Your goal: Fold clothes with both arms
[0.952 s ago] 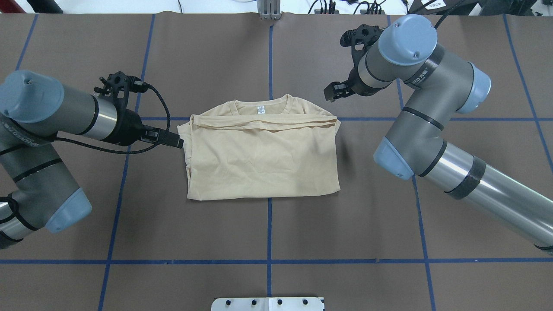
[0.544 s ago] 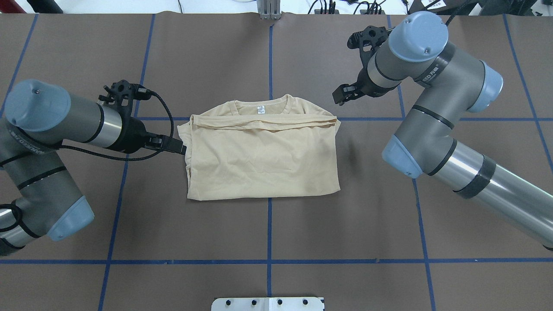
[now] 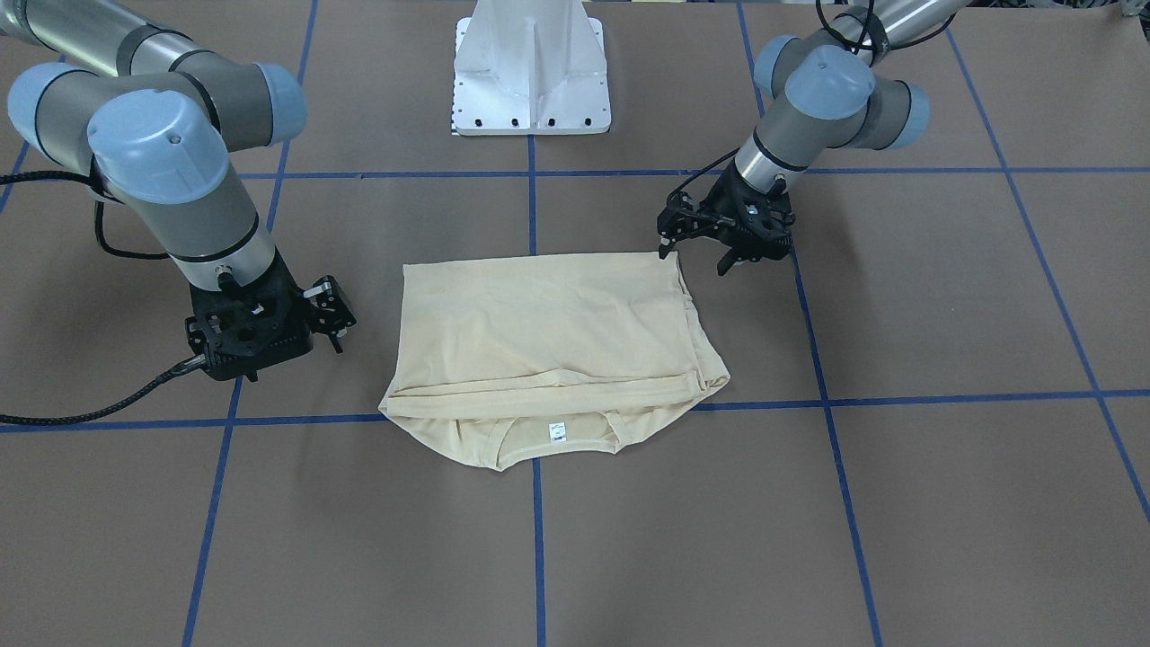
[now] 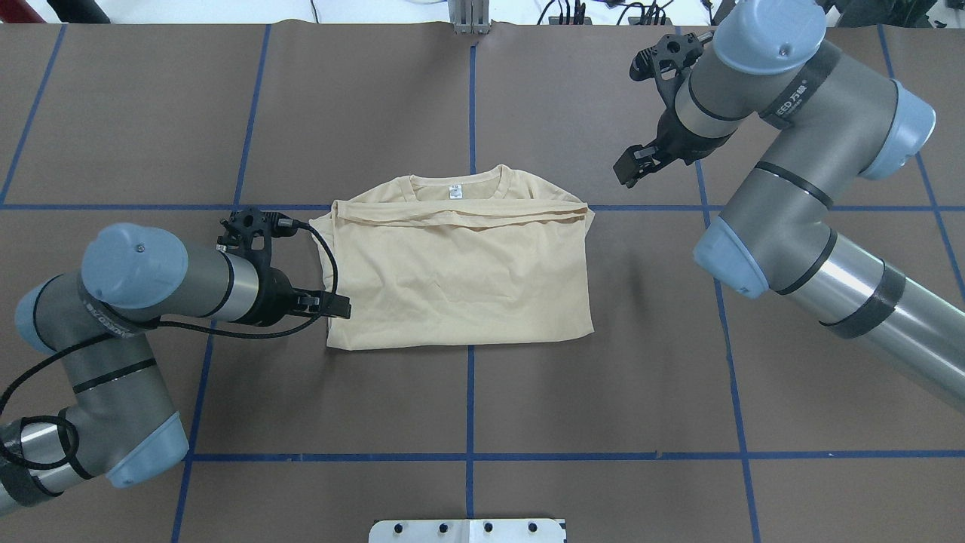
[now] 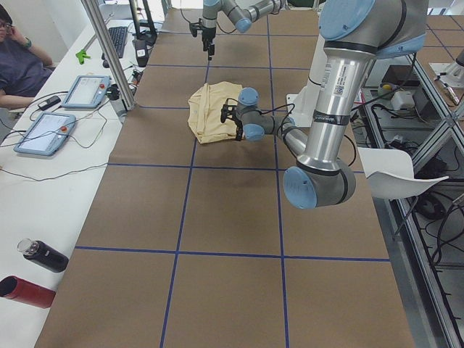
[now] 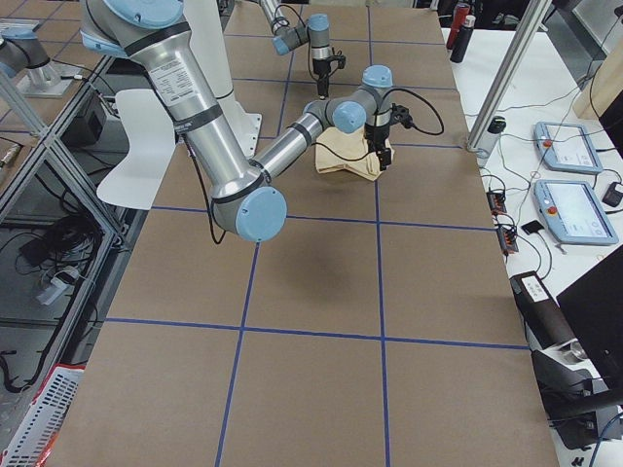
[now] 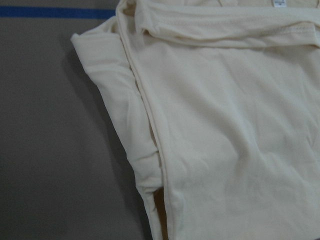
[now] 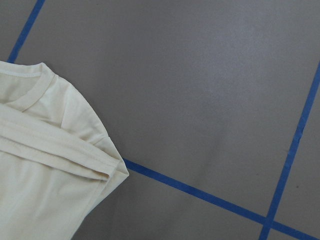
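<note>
The clothes are one pale cream shirt [image 4: 460, 264], folded into a flat rectangle at the middle of the table [image 3: 548, 332]. Its collar and white neck label [image 4: 454, 191] point away from the robot's base. My left gripper [image 4: 339, 308] hangs low at the shirt's near-left corner, open, holding nothing [image 3: 692, 259]. The left wrist view is filled with the layered left edge of the shirt [image 7: 225, 125]. My right gripper [image 4: 632, 164] is open and empty, off the shirt beyond its far right corner [image 3: 334, 316]. The right wrist view catches that corner of the shirt [image 8: 45, 150].
Brown table covering with a grid of blue tape lines [image 4: 470, 400]. The white bolted pedestal [image 3: 532, 72] stands at the robot's side. Beside the table run a metal post [image 5: 109, 54], tablets [image 5: 43, 130] and bottles [image 5: 43, 255], and a seated person [image 5: 22, 58].
My left gripper has slid along the shirt's left edge from the collar end toward the near corner. My right gripper has drawn away from the shirt, to the right. The shirt has not moved.
</note>
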Controlling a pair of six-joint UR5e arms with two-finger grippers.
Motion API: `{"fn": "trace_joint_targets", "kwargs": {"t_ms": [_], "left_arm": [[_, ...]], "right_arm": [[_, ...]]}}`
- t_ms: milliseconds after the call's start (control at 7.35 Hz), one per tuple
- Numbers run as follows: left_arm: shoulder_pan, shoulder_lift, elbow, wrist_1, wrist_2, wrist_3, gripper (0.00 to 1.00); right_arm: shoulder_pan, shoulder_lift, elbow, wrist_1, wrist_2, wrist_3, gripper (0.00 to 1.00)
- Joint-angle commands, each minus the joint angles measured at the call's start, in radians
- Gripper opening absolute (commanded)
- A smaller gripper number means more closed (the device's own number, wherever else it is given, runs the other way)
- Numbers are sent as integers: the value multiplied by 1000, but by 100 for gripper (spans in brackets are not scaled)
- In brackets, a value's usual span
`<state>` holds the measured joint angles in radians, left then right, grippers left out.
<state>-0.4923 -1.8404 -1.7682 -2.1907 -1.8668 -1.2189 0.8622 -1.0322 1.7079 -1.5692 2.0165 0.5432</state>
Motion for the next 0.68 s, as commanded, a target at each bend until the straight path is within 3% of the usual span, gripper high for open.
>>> {"fn": "trace_joint_targets", "kwargs": {"t_ms": [0,408,544], "left_arm": [[21,-8,13,3,11,-10,67],[34,-11,35,3,11,-8,66],[34,-17,35,5,11,-8,56]], "right_arm": [[0,-2,2,3,1,3,100],[0,-2,2,3,1,4,100],[0,-2,2,3,1,4,100]]}}
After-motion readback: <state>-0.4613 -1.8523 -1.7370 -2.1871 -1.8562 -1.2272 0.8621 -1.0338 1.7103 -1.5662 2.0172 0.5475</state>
